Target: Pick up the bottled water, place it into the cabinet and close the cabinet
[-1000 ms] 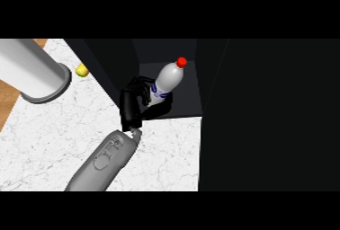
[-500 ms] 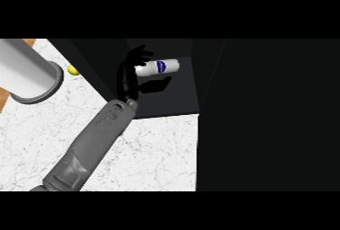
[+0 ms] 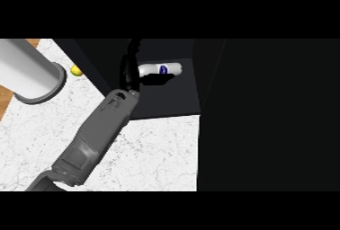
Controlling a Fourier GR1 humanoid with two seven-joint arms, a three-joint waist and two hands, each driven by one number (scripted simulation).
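Observation:
The bottled water [image 3: 161, 68], white with a blue label, lies on its side inside the dark cabinet [image 3: 169, 102], with its cap end hidden. My left hand [image 3: 127, 71] is black against the dark interior and sits at the bottle's left end, fingers pointing away from it. Its grey forearm [image 3: 100, 130] runs up from the lower left across the white counter [image 3: 153, 157]. My right hand shows nowhere.
A large grey cylinder [image 3: 30, 67] stands at the upper left of the counter, with a small yellow object [image 3: 76, 70] beside it. A wide black panel [image 3: 266, 112] fills the right side of the view. A wood strip [image 3: 5, 105] borders the counter's left edge.
My arm has stretched farther into the cabinet, without carrying the bottle with it. The bottle went from upright with its red cap showing to lying sideways on the cabinet floor.

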